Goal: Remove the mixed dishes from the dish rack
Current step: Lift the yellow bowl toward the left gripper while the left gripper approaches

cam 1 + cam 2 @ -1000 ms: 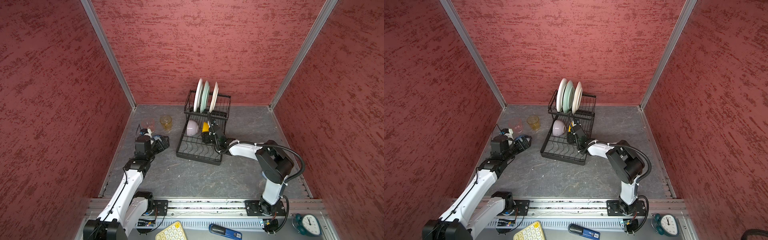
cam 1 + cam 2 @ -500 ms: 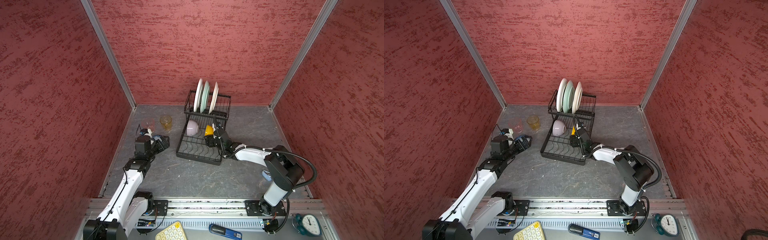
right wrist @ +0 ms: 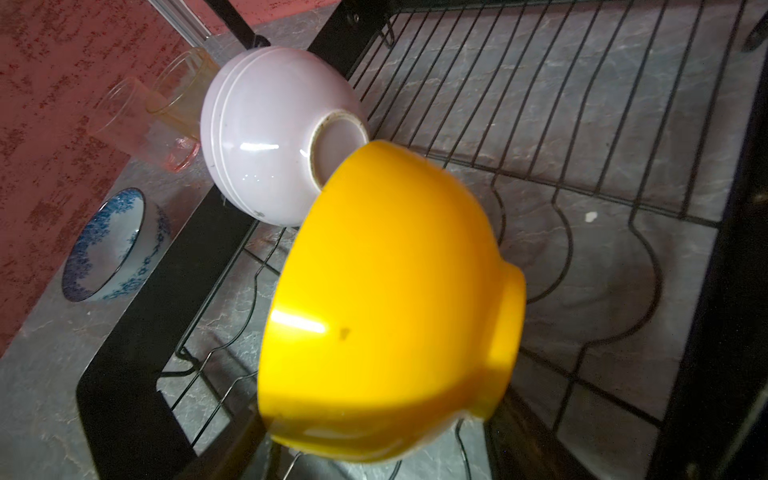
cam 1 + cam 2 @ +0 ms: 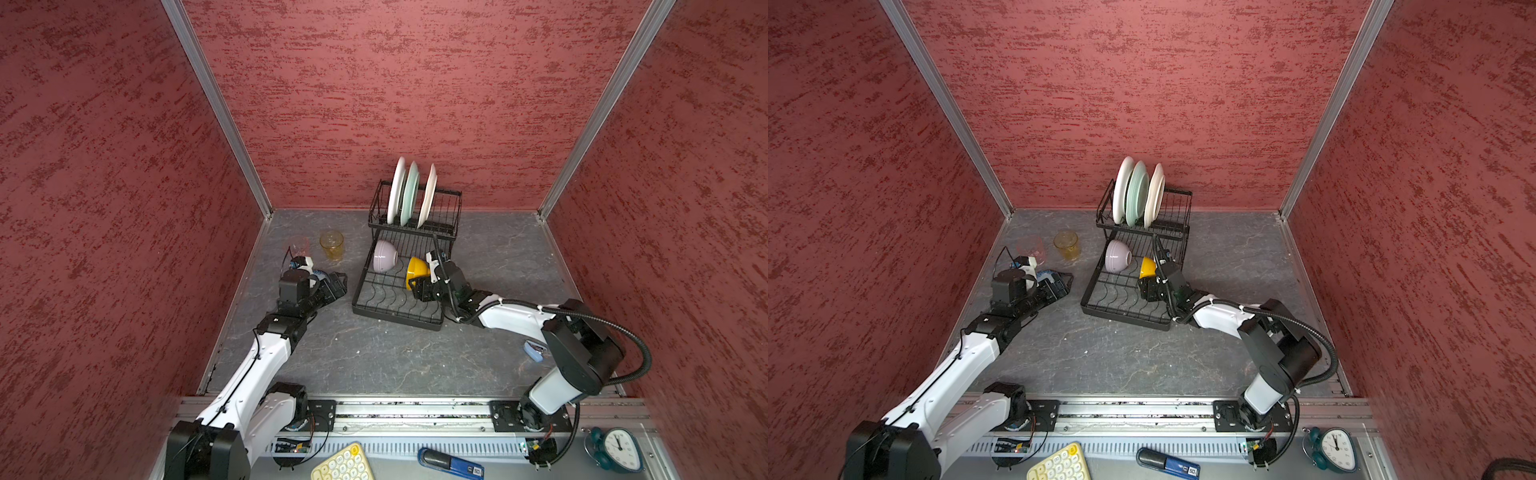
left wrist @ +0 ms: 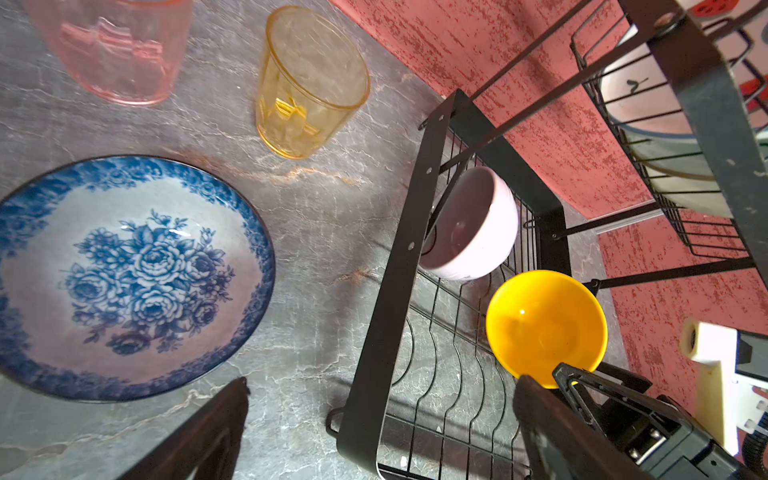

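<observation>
Right gripper [image 4: 417, 287] grasps the yellow bowl [image 4: 417, 268] over the dish rack [image 4: 395, 318], left gripper [image 4: 334, 284] splayed empty; next, likely carry it toward the left gripper.

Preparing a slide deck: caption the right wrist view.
Glossy yellow bowl tipped sideways over the black wire dish rack, lilac ceramic bowl tilted behind it.

Bright, even overhead light fills both sharp top views; shadows are soft. In the right wrist view the yellow bowl [image 3: 386, 299] carries white glare and sits partly in shade. The left wrist view crops the pink tumbler [image 5: 116, 50].
</observation>
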Tool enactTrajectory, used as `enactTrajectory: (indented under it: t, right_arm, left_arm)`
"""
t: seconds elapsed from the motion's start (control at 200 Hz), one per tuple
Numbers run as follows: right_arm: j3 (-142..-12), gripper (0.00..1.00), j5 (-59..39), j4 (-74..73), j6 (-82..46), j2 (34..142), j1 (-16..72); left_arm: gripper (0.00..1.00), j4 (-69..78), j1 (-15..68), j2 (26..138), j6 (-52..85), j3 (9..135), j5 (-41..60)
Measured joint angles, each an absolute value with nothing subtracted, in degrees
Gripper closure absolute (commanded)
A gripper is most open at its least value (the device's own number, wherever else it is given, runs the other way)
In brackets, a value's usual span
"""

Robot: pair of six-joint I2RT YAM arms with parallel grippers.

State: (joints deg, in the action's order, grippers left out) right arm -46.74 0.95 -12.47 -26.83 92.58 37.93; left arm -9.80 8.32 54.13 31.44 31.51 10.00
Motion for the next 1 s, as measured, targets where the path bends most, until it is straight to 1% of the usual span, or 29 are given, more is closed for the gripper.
enactTrajectory:
  t: [0.396,0.666,1.002]
  right_arm:
    - [-45.65,0.36,-6.81,-14.79,-29.34,89.71,37.87]
    - [-42.61,0.36,-11.53,-18.17,-32.18,86.78,37.87]
    - [-41.78,0.36,-16.51,-21.91,-35.64,83.59,37.87]
  left_arm:
    - [0.00,-10.13,11.44,54.11,31.70,32.05,8.32]
    - [0.00,-11.66,15.27,54.22,31.75,33.63,6.55]
    - [0.00,-12.03,20.03,59.05,32.75,35.86,6.02]
